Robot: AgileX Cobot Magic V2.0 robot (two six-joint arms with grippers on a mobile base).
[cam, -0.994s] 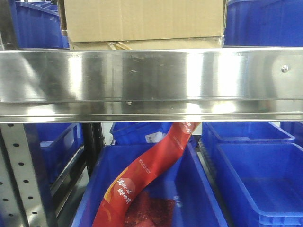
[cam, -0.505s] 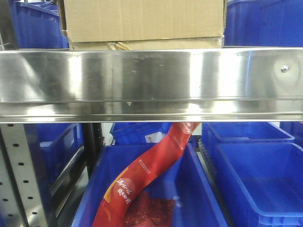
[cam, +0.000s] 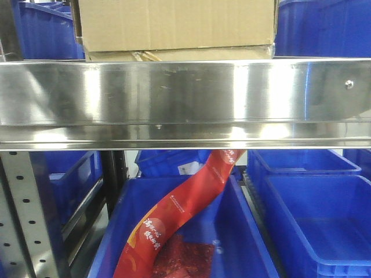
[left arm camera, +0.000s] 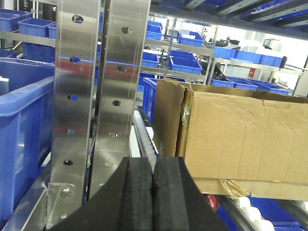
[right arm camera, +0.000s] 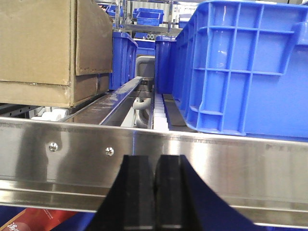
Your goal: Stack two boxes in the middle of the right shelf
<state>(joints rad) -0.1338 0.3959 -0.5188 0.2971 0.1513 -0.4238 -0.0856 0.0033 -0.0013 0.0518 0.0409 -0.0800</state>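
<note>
The large tan cardboard box (cam: pixel 174 23) sits on top of the thin flat box (cam: pixel 174 55), on the right shelf middle, a steel tier with a broad shiny front lip (cam: pixel 185 98). In the left wrist view the large wrinkled box (left arm camera: pixel 240 139) rests on the flat box with peeling tape (left arm camera: pixel 250 186), to the right of my left gripper (left arm camera: pixel 153 168), which is shut on nothing and apart from the boxes. My right gripper (right arm camera: pixel 155 168) is shut and empty just in front of the steel lip (right arm camera: pixel 216 159). The stacked boxes (right arm camera: pixel 43 43) lie up to its left.
Perforated steel uprights (left arm camera: pixel 77 96) stand close ahead of the left gripper, with a blue bin (left arm camera: pixel 24 130) to their left. A big blue bin (right arm camera: pixel 240 67) sits on the tier right of the boxes. Below the lip are blue bins (cam: pixel 313 220), one holding red packaging (cam: pixel 174 220).
</note>
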